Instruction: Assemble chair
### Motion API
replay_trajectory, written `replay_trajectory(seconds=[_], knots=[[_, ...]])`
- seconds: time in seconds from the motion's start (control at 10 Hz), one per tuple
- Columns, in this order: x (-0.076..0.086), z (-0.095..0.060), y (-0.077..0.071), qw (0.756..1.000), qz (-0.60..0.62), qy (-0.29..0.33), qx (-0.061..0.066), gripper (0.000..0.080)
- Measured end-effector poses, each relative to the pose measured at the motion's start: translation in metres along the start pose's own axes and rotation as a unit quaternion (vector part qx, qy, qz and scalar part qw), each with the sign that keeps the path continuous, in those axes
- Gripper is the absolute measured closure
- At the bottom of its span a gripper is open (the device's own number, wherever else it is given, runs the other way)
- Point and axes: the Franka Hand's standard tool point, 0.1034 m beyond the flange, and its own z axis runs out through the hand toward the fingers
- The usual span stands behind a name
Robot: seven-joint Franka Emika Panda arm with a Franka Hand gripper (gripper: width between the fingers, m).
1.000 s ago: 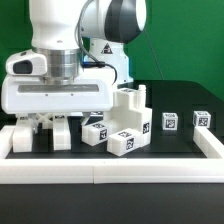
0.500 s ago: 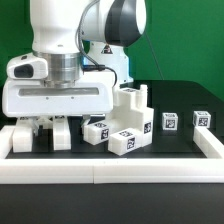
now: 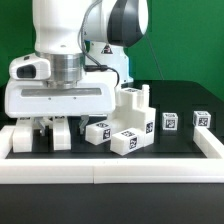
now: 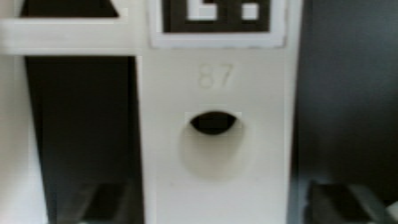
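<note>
My gripper (image 3: pixel 46 134) hangs low at the exterior view's left, inside the rail. In the wrist view a white chair bar (image 4: pixel 214 150) with a coded tag (image 4: pixel 217 20) and a round hole (image 4: pixel 214 123) lies between the dark fingertips (image 4: pixel 100 202). My gripper (image 4: pixel 217 206) is open and straddles the bar, with a gap showing on each side. A stepped chair block (image 3: pixel 131 104), two tagged blocks (image 3: pixel 98 131) (image 3: pixel 126 141) and two small cubes (image 3: pixel 170 121) (image 3: pixel 203 118) stand to the right.
A plain white border rail (image 3: pixel 120 171) runs along the front and both sides of the black table. The robot's glossy body (image 3: pixel 110 30) rises behind the parts. A green wall is at the back.
The gripper has shifted slightly to the exterior view's right and a little lower. The stepped chair block and the two tagged blocks have shifted slightly right.
</note>
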Motion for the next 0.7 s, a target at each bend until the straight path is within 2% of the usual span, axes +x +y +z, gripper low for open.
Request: replay_trajectory(seconds=[0.1,0.2,0.7], knots=[[0.0002,-0.0003,0.0,1.0,0.0,0.0,0.0,0.0407],[0.0,-0.0002,0.0,1.0,0.0,0.0,0.0,0.0513],[-0.0013,-0.0026,0.0019,1.0,0.008,-0.005,0.004,0.0513]])
